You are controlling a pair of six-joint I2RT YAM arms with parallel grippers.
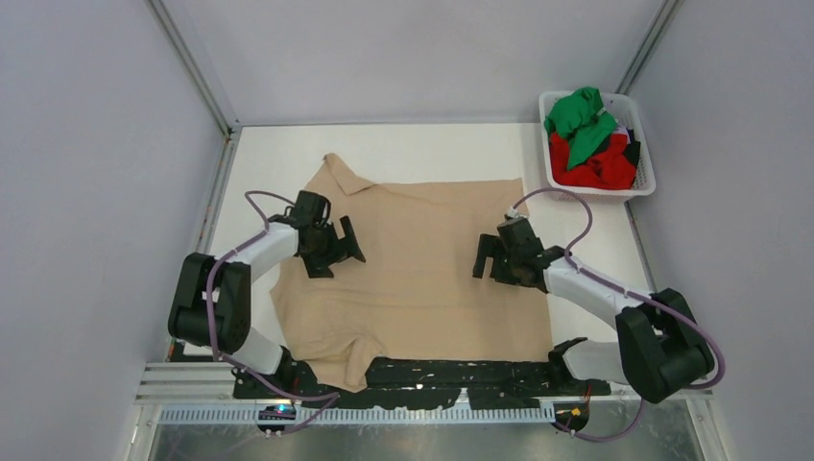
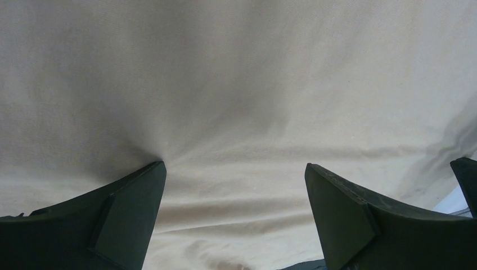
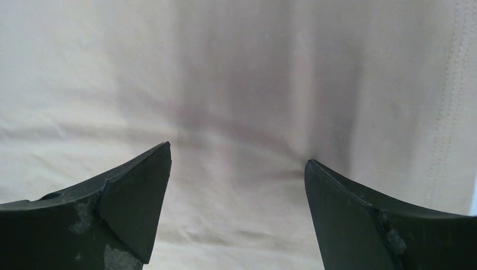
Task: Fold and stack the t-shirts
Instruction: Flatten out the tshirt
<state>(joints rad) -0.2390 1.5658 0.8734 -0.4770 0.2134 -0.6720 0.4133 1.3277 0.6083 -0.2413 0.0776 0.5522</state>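
Top view: the beige shirt [image 1: 422, 279] lies spread at the centre of the table [image 1: 461, 144], nearly square, with a sleeve pointing to 11 o'clock. Bare tabletop shows at 12. The green shirt [image 1: 576, 120] and red shirt [image 1: 600, 171] fill the basket [image 1: 648, 182] at 1 o'clock. The left gripper [image 1: 338, 257] and right gripper [image 1: 488, 259] are over the beige shirt, both spread open.

Left wrist: creases fan out from one fingertip [image 2: 152, 169].

Right wrist: a stitched hem [image 3: 450, 84] shows at 3 o'clock.

Beige t-shirt [image 1: 422, 269] spread mostly flat, near edge rumpled; green t-shirt [image 1: 576, 120], red t-shirt [image 1: 595, 173] bunched, seemingly unfolded, in basket [image 1: 603, 194]

The beige t-shirt [image 1: 422, 279] lies spread on the table [image 1: 432, 154] under the left pincer [image 1: 338, 252] and right pincer [image 1: 488, 257].
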